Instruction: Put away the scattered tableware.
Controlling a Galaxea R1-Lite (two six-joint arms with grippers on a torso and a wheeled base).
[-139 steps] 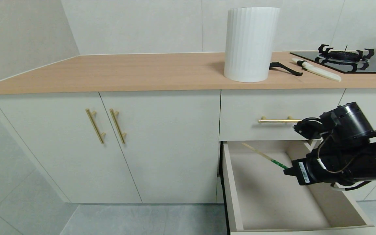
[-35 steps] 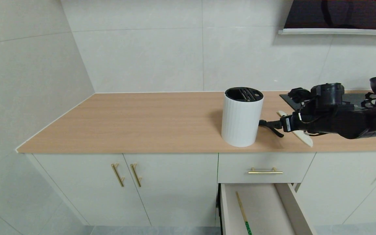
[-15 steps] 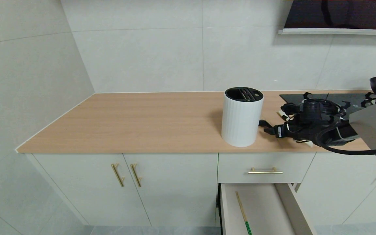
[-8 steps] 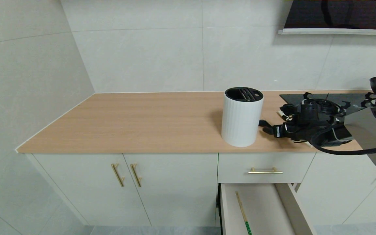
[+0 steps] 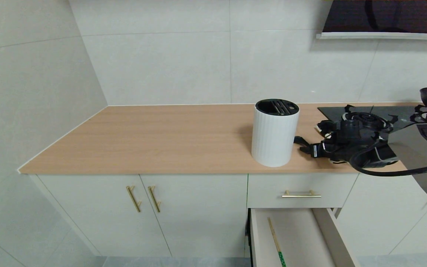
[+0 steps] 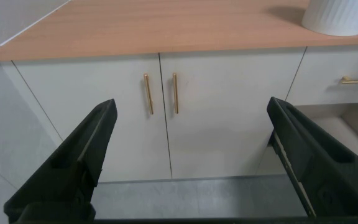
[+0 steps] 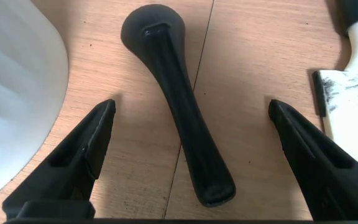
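Since a couple of seconds ago the right gripper (image 5: 305,147) has moved from over the open drawer to just over the worktop, beside the white holder; the chopstick it carried earlier now lies in the drawer.

The wooden countertop (image 5: 161,137) runs across the cabinet fronts, with the black hob (image 5: 365,115) at its right end. Below, the lower drawer (image 5: 257,237) stands pulled out. The ribbed white holder (image 5: 274,135) stands upright near the counter's front edge. The left gripper (image 6: 190,106) hangs low in front of the cupboard doors (image 6: 160,118), its fingers spread wide with nothing between them. The right gripper's fingers are also spread, one on each side of the black handle (image 7: 182,124) and apart from it. That handle lies flat on the counter between the holder and the white knife (image 7: 350,106), which lies just beside it. The chopstick (image 5: 275,237) rests along the drawer floor near its left wall.
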